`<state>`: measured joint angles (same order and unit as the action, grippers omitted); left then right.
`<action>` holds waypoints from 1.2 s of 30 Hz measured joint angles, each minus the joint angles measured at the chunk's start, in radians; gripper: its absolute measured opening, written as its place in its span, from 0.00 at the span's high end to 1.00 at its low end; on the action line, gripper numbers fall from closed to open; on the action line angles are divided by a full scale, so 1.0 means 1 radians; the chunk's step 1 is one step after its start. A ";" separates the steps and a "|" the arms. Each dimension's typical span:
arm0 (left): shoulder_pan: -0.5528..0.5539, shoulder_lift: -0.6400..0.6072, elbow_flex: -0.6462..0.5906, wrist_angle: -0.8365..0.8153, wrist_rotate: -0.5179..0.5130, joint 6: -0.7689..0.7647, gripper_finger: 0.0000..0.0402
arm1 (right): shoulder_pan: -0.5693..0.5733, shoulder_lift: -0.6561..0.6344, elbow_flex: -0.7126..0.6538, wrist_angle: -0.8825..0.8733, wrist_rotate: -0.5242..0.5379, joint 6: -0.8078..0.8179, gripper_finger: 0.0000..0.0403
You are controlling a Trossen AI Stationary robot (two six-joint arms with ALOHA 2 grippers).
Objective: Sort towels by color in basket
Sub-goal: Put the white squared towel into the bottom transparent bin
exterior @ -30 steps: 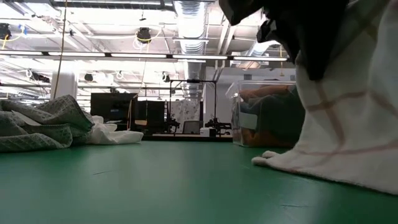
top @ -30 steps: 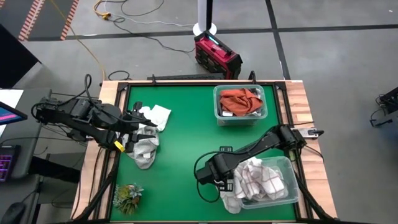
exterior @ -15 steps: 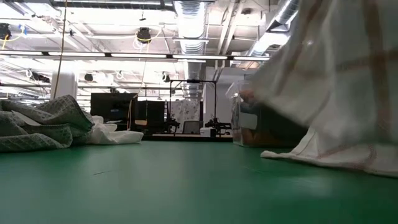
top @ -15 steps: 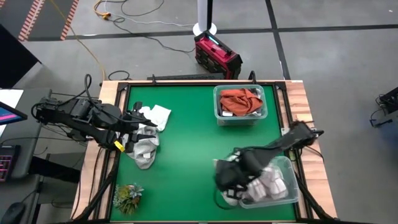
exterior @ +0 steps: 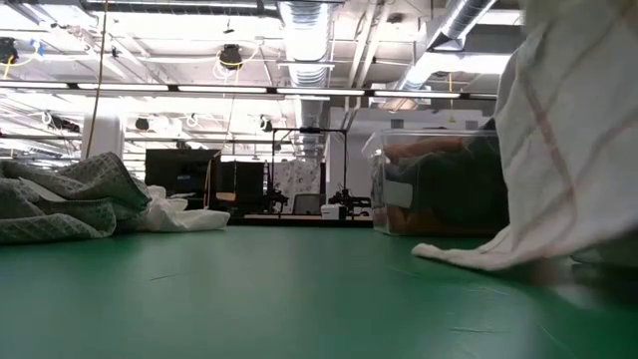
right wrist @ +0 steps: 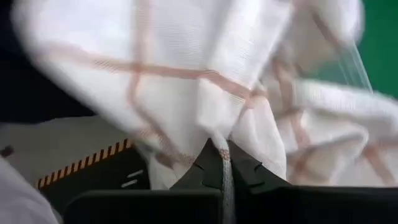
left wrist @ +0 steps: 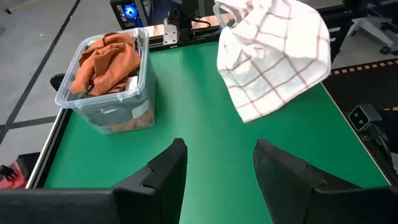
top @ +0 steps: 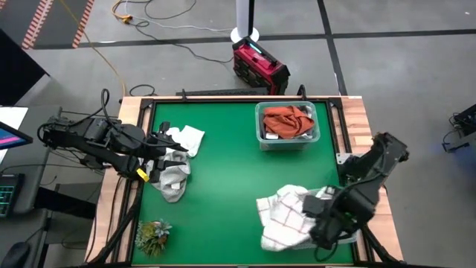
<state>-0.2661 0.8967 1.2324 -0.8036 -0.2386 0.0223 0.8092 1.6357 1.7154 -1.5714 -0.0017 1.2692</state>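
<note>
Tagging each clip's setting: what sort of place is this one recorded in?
Most likely an industrial lab or workshop: exposed ceiling ducts and strip lights, hazard-striped floor tape, cables trailing across concrete around the green table.

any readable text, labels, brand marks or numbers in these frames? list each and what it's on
None can be read.
Clear bin holding the rust-orange towel: pale label patches on its wall, too blurred to read.
Red case on the floor beyond the table: no legible marking.
Monitors in the room behind: dark, nothing readable.
White checked towel: a line pattern only, no text.
</note>
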 joint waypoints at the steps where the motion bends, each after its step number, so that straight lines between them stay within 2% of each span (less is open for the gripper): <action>1: 0.000 0.000 0.000 0.000 0.000 0.000 0.57 | 0.010 -0.014 -0.043 0.001 0.000 0.051 0.95; 4: 0.000 0.000 0.000 0.000 0.000 0.000 0.57 | 0.015 -0.036 -0.176 0.047 -0.007 0.163 0.95; 9: 0.000 0.000 0.000 0.000 0.000 -0.001 0.57 | 0.005 -0.055 -0.371 0.312 -0.005 0.183 0.95; 15: 0.000 0.000 0.000 0.000 0.000 -0.005 0.57 | -0.027 -0.051 -0.552 0.550 -0.037 0.324 0.95; 18: 0.000 0.000 0.000 0.000 0.000 -0.005 0.57 | -0.041 -0.051 -0.608 0.606 -0.053 0.364 0.90; 25: 0.000 0.000 0.000 0.000 0.000 -0.004 0.57 | -0.070 -0.086 -0.623 0.605 -0.106 0.278 0.70; 30: 0.000 0.000 0.000 0.000 0.000 0.006 0.57 | -0.109 -0.176 -0.600 0.549 -0.246 0.320 0.56; 36: 0.000 0.000 0.000 0.000 0.000 0.006 0.57 | -0.132 -0.263 -0.446 0.414 -0.232 0.371 0.53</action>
<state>-0.2661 0.8967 1.2324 -0.8032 -0.2386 0.0279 0.6774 1.3725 1.2691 -1.1577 -0.2338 1.6401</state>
